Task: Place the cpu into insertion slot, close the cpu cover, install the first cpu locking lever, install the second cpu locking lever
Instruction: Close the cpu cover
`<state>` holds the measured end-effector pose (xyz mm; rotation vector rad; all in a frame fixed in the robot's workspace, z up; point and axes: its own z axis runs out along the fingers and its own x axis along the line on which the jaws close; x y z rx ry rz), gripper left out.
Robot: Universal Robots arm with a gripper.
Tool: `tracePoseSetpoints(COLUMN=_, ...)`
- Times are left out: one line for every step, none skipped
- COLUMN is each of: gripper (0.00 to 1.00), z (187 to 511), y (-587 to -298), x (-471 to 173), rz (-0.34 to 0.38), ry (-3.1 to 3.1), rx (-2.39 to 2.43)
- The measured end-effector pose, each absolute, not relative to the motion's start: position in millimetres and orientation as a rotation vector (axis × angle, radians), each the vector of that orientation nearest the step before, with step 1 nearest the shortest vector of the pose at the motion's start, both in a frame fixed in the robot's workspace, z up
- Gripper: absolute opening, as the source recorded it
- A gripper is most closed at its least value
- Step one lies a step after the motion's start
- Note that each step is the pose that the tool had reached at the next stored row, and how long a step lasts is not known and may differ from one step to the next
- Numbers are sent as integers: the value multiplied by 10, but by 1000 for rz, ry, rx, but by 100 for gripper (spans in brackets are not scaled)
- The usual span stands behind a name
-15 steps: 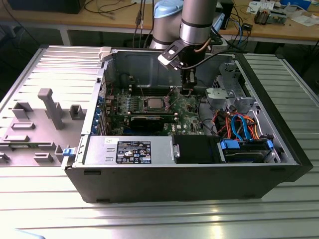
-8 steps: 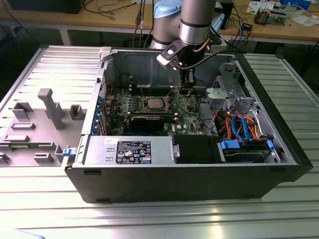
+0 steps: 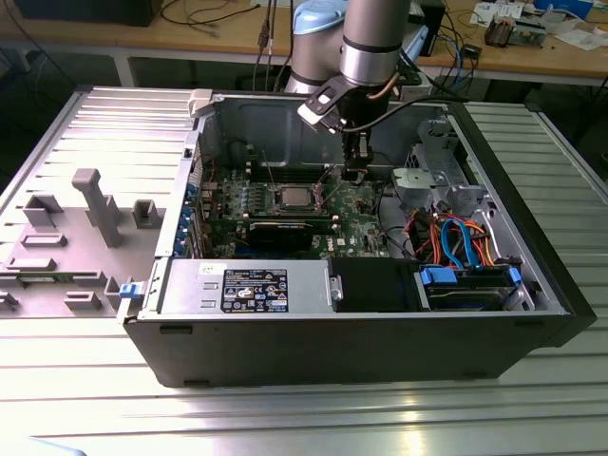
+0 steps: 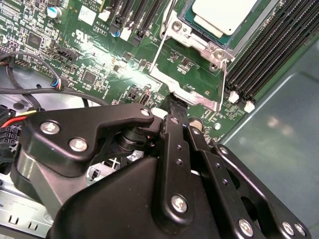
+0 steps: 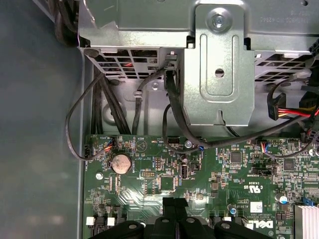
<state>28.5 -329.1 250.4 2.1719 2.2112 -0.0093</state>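
Down inside the open computer case (image 3: 380, 332), which lies on its side on a ribbed metal table (image 3: 285, 418), the arm reaches to the green circuit board (image 4: 99, 59). The gripper (image 3: 353, 169) hangs close over the board, near the case's back wall and towards the exterior view's right of the processor socket.

In the second wrist view the cpu (image 4: 224, 15) sits flat in the insertion slot (image 4: 220, 53), its pale metal top facing up and the slot's silvery rim around it. The exterior view shows the cpu (image 3: 293, 198) near the middle of the board. The cpu cover (image 4: 192, 94) is swung open away from the chip. The green board shows through its square window, and its far edge points at the gripper.

The gripper (image 4: 177, 105) has its two black fingers drawn together. Their tips meet right at the cover's outer edge, though they do not pinch the metal, and I cannot tell whether they touch it. Long black memory slots (image 4: 269, 45) run along the far side of the socket.

In the first wrist view the closed fingertips (image 5: 169, 203) lie over the board, with a coin battery (image 5: 120, 163) nearby and a grey metal drive cage (image 5: 219, 74) beyond the board.
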Motion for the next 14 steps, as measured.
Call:
tracePoseSetpoints(gripper=11, z=2504, y=-3291, x=283, rz=-9, ry=2211, rx=2172)
tracePoseSetpoints(gripper=11, z=2504, y=-3291, x=282, rz=-9, ry=2211, rx=2172)
tracePoseSetpoints(gripper=11, z=2504, y=-3292, x=280, rz=-9, ry=2211, rx=2172)
tracePoseSetpoints(gripper=11, z=2504, y=-3292, x=279, rz=-9, ry=2211, rx=2172)
tracePoseSetpoints(gripper=11, z=2504, y=-3292, x=277, rz=-9, ry=2211, rx=2172)
tracePoseSetpoints(gripper=11, z=2504, y=-3292, x=276, rz=-9, ry=2211, rx=2172)
tracePoseSetpoints(gripper=11, z=2504, y=-3292, x=274, rz=-9, ry=2211, rx=2172)
tracePoseSetpoints(gripper=11, z=2504, y=-3291, x=270, rz=-9, ry=2211, rx=2172)
tracePoseSetpoints(gripper=11, z=2504, y=-3291, x=268, rz=-9, ry=2211, rx=2172)
tracePoseSetpoints(gripper=11, z=2504, y=-3291, x=268, rz=-9, ry=2211, rx=2172)
tracePoseSetpoints(gripper=11, z=2504, y=-3291, x=268, rz=-9, ry=2211, rx=2172)
tracePoseSetpoints(gripper=11, z=2504, y=-3291, x=267, rz=-9, ry=2211, rx=2172)
tracePoseSetpoints(gripper=11, z=2504, y=-3291, x=236, rz=-9, ry=2211, rx=2172)
tracePoseSetpoints(gripper=11, z=2503, y=-3291, x=209, rz=-9, ry=2211, rx=2172)
